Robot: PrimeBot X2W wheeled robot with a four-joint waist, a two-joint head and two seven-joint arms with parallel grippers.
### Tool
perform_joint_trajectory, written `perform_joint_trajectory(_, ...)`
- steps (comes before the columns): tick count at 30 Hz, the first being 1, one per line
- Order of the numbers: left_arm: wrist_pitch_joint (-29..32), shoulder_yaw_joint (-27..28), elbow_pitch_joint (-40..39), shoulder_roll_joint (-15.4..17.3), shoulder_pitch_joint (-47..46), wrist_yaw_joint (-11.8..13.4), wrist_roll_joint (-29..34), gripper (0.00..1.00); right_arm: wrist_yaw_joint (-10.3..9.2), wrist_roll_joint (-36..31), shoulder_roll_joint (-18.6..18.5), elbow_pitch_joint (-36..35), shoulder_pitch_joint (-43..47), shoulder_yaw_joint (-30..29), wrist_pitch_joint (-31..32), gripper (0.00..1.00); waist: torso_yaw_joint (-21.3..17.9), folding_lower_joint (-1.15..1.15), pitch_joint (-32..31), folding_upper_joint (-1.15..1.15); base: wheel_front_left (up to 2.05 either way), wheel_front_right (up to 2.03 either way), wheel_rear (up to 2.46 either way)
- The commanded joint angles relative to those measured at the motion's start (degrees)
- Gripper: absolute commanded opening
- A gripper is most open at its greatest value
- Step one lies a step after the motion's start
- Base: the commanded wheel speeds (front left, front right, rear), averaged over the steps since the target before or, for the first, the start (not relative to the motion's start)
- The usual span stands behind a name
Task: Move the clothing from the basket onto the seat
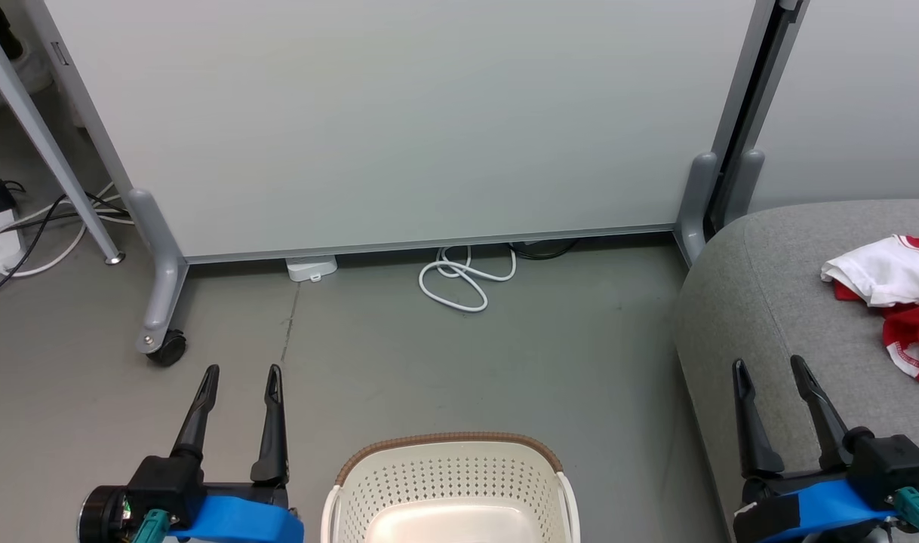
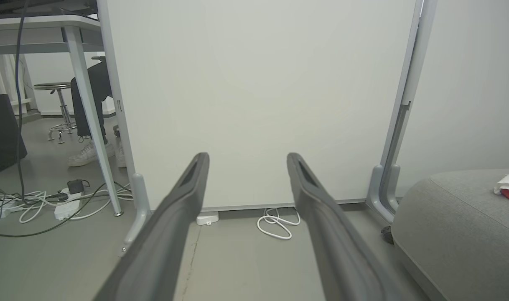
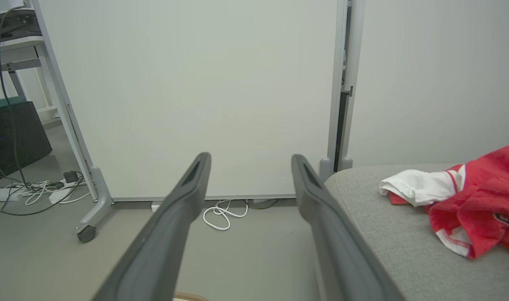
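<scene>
The task looks finished or nearly so. The clothing (image 1: 901, 302), a crumpled heap of red and white fabric, lies on the grey seat (image 1: 769, 302) at the robot's right, well apart from the basket (image 1: 448, 475) and running off the edge of the head view. The basket stands on the floor (image 1: 429, 354) between the two arms, and the part of its inside that shows is bare cream plastic with no garment in it. Its near half is cut off by the picture's bottom edge, so I cannot tell whether anything is left there. The left end effector (image 1: 243, 371) hangs over the floor just left of the basket, fingers apart and holding nothing. The right end effector (image 1: 768, 363) is over the seat's rounded front, fingers likewise apart and empty, near the clothing but not touching it. If the hidden part of the basket is bare too, nothing remains to move.
</scene>
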Motion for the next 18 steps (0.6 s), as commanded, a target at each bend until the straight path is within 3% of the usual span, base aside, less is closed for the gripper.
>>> perform_joint_trajectory(1, -0.1, 0.3, 0.2, -0.1, 0.4, -0.1, 0.5, 1.0, 0.01, 0.2, 0.1, 0.1, 0.7, 0.1, 0.0, 1.0, 0.0, 0.0, 0.0, 0.0, 0.0, 0.0, 0.0)
perform_joint_trajectory(2, -0.1, 0.4, 0.2, -0.2, 0.4, -0.3, 0.6, 1.0, 0.02, 0.3, 0.1, 0.1, 0.6, 0.1, 0.0, 1.0, -0.1, 0.0, 0.0, 0.0, 0.0, 0.0, 0.0)
perform_joint_trajectory(3, 0.0, 0.2, 0.1, -0.2, 0.0, -0.1, 0.5, 0.0, 0.0, 0.1, 0.0, 0.0, 0.0, 0.1, 0.0, 0.0, -0.1, 0.0, 0.0, 0.0, 0.0, 0.0, 0.0)
perform_joint_trajectory(8, 0.6, 0.3, 2.3, -0.5, 1.1, -0.1, -0.4, 0.0, -0.01, 0.9, 0.2, 2.4, 0.4, -0.1, 0.4, 0.0, -0.1, 0.0, 0.0, 0.0, 0.0, 0.0, 0.0)
perform_joint_trajectory(18, 3.6, 1.9, 2.5, -0.8, -0.1, -0.5, -11.8, 0.0, -0.01, 12.5, 0.1, 2.6, -0.5, -0.5, 3.4, 0.0, -0.3, 0.0, 0.2, 0.0, 0.0, 0.0, 0.0)
